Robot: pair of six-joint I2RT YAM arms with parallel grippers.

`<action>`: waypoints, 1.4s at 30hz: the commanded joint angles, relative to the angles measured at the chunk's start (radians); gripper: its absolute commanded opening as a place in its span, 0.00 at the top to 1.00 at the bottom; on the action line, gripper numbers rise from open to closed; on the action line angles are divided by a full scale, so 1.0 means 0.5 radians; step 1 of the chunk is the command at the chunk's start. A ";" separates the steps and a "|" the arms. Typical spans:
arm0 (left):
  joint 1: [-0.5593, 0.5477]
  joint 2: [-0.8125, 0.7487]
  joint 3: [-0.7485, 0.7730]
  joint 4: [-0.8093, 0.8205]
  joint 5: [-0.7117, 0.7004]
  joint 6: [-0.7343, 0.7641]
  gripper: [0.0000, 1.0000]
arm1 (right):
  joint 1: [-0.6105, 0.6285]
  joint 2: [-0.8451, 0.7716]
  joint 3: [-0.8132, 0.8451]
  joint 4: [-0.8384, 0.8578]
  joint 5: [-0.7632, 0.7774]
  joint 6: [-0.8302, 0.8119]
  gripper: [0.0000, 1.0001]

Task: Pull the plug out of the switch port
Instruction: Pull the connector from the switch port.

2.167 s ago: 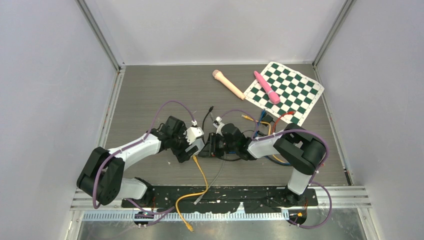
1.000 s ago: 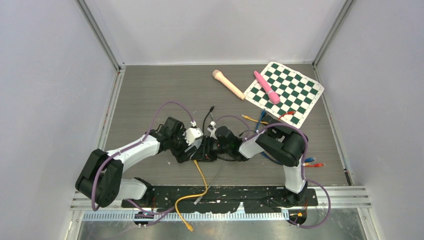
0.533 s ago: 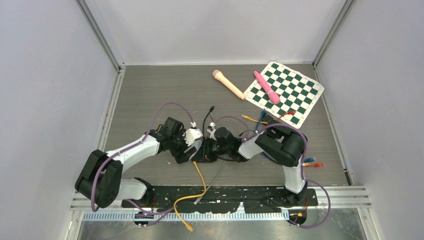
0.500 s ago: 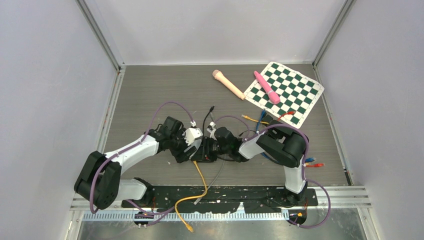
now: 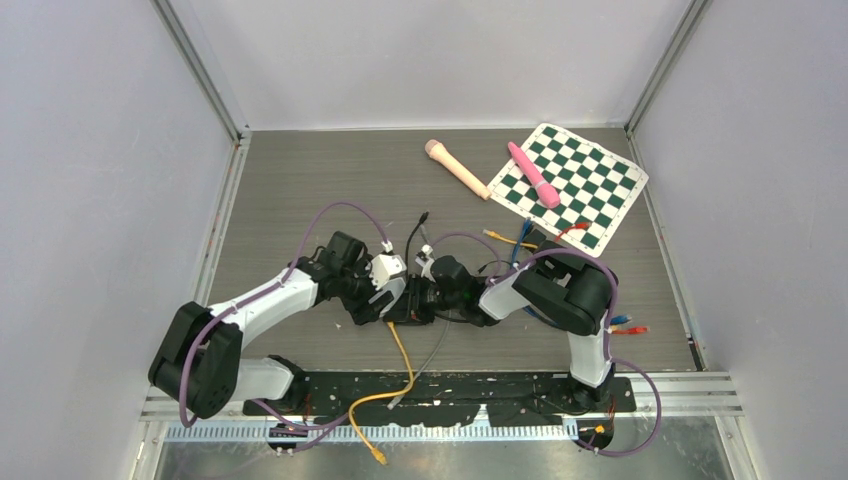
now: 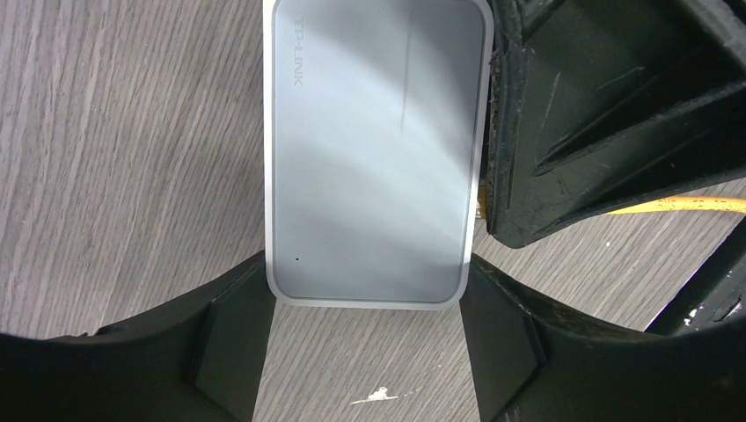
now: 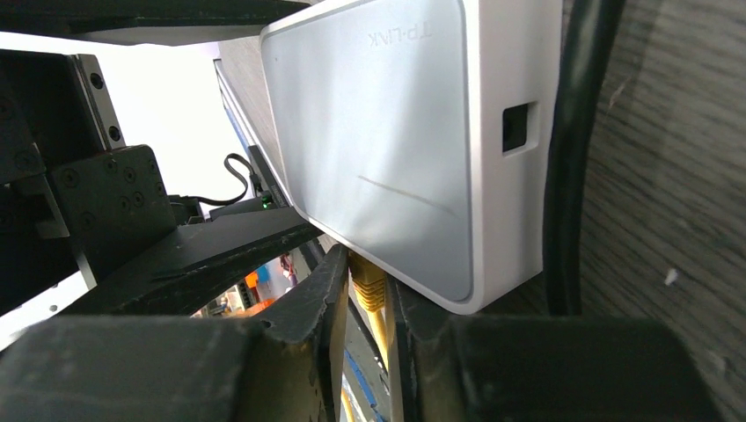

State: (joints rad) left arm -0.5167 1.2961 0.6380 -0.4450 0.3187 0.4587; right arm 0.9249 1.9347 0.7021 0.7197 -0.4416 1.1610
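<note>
Yellow plug (image 7: 370, 288) inside right pincer (image 7: 365, 266), at switch (image 7: 378, 132).

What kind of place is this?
Likely a robot test lab: a left arm and right arm bolted to a walled table, a checkerboard, a switch with a yellow cable.

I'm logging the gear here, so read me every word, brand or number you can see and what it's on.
"TP-LINK": on the top face of the switch, legible in both wrist views.
No other text is readable; in the top view everything is too small to show any.
</note>
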 commanded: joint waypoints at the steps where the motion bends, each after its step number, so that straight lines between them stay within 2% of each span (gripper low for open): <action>1: -0.027 -0.001 0.086 -0.086 0.299 0.042 0.79 | -0.015 -0.050 -0.007 0.039 0.142 -0.042 0.83; 10: -0.028 -0.030 0.057 -0.070 0.242 0.040 0.79 | -0.015 -0.156 0.004 -0.024 0.144 -0.123 0.95; 15: -0.028 -0.044 0.058 -0.048 0.127 0.009 0.80 | -0.015 -0.193 0.031 -0.197 0.147 -0.231 0.95; 24: -0.010 -0.051 0.068 -0.015 0.087 0.000 0.81 | 0.014 -0.212 0.040 -0.323 0.064 -0.335 0.95; 25: -0.006 -0.049 0.070 -0.011 0.076 -0.007 0.82 | 0.013 -0.212 0.029 -0.292 0.055 -0.315 0.95; 27: 0.007 -0.049 0.063 0.000 0.071 -0.019 0.82 | 0.002 -0.189 -0.136 0.049 -0.037 -0.142 0.95; 28: 0.008 -0.049 0.062 0.003 0.071 -0.019 0.82 | -0.005 -0.178 -0.207 0.487 -0.036 0.058 0.95; 30: 0.010 -0.056 0.053 0.016 0.044 -0.032 0.82 | -0.018 -0.147 -0.310 0.737 -0.040 0.179 0.95; 31: 0.012 -0.057 0.048 0.022 0.036 -0.034 0.82 | -0.021 -0.155 -0.263 0.660 -0.064 0.145 0.95; 32: 0.012 -0.057 0.041 0.029 0.030 -0.039 0.82 | -0.017 -0.183 -0.220 0.382 -0.071 0.024 0.95; 34: 0.013 -0.056 0.033 0.044 0.004 -0.053 0.82 | 0.000 -0.256 -0.128 0.043 -0.056 -0.175 0.95; 37: 0.028 -0.045 0.028 0.055 -0.032 -0.057 0.82 | 0.021 -0.374 -0.059 -0.295 -0.012 -0.323 0.95; 39: 0.038 -0.030 0.036 0.064 -0.036 -0.060 0.83 | 0.041 -0.437 -0.011 -0.436 -0.036 -0.419 0.95; 42: 0.044 0.000 0.060 0.063 -0.033 -0.063 0.83 | 0.055 -0.461 -0.053 -0.363 -0.134 -0.377 0.95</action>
State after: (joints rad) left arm -0.5148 1.2919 0.6392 -0.4313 0.3656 0.4179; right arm 0.9337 1.7756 0.6613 0.5831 -0.4252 1.0225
